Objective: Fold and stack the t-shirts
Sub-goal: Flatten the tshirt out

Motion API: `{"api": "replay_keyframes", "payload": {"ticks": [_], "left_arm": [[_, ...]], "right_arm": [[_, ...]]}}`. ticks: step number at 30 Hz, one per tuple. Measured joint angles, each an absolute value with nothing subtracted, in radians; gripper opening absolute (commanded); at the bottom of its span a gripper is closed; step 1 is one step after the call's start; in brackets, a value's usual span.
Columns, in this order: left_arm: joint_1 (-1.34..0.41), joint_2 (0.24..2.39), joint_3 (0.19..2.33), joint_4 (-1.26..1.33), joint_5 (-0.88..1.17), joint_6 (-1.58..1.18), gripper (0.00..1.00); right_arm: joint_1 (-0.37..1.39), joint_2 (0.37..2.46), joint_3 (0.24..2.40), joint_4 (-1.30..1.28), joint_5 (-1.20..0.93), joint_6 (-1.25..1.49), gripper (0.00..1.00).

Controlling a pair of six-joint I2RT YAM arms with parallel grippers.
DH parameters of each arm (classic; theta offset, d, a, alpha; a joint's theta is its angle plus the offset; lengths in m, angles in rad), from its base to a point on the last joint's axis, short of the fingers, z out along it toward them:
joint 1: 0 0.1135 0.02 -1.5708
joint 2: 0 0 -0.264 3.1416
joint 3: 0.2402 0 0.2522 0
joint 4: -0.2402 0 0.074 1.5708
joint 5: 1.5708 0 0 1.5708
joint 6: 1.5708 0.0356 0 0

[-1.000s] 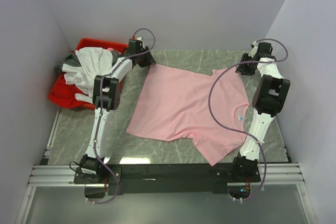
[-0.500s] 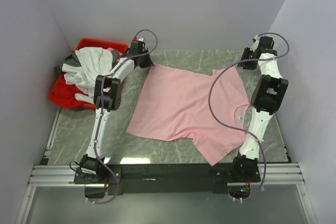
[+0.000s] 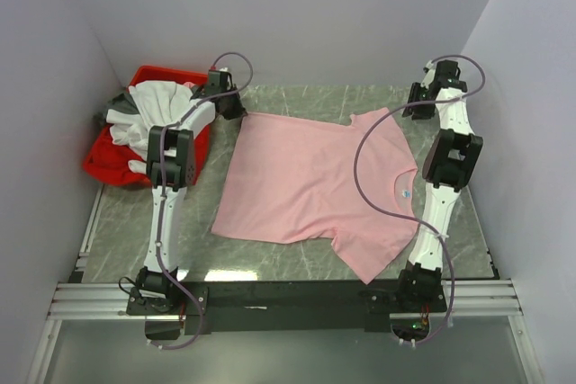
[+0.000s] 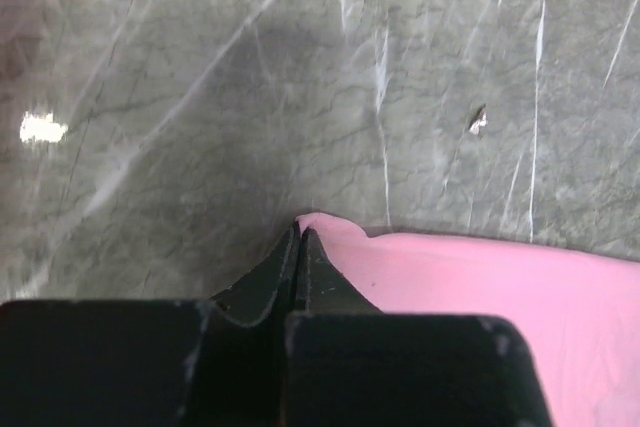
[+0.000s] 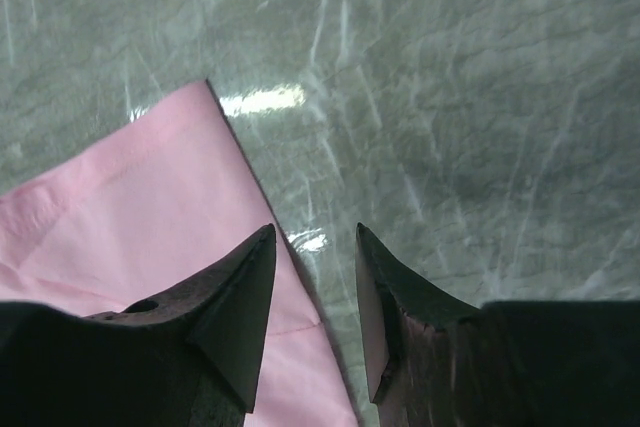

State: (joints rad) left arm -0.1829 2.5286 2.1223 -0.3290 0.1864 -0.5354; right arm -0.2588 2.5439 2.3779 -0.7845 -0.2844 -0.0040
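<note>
A light pink t-shirt (image 3: pixel 315 186) with a small blue chest mark (image 3: pixel 405 193) lies spread on the marble table (image 3: pixel 126 222). My left gripper (image 3: pixel 236 112) is at its far left corner. In the left wrist view the gripper (image 4: pixel 300 232) is shut on that corner of the pink cloth (image 4: pixel 480 277). My right gripper (image 3: pixel 409 107) is open at the far right, beside the sleeve. In the right wrist view the gripper (image 5: pixel 315 237) is empty, with the sleeve edge (image 5: pixel 150 207) lying under its left finger. White shirts (image 3: pixel 157 105) and dark grey cloth (image 3: pixel 112 101) are heaped at the left.
A red plastic bin (image 3: pixel 103 166) at the far left holds the heap of white and dark grey shirts. Pale walls close in the table on the left, back and right. A metal rail (image 3: pixel 288 294) with the arm bases runs along the near edge.
My left gripper has moved left with the shirt corner, and the far edge of the pink shirt is now stretched straighter. My right arm has moved a little further back.
</note>
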Motion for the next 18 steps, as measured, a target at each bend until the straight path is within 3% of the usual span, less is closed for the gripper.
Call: {"api": "replay_keyframes", "payload": {"ticks": [10, 18], "left_arm": [[-0.185, 2.492, 2.062, -0.323, 0.205, -0.535, 0.00], [-0.185, 2.471, 2.028, -0.320, 0.217, -0.535, 0.00]], "right_arm": [[-0.221, 2.546, 2.343, -0.886, -0.299, -0.073, 0.46], [-0.200, 2.559, 2.356, -0.939, -0.273, -0.097, 0.30]]}}
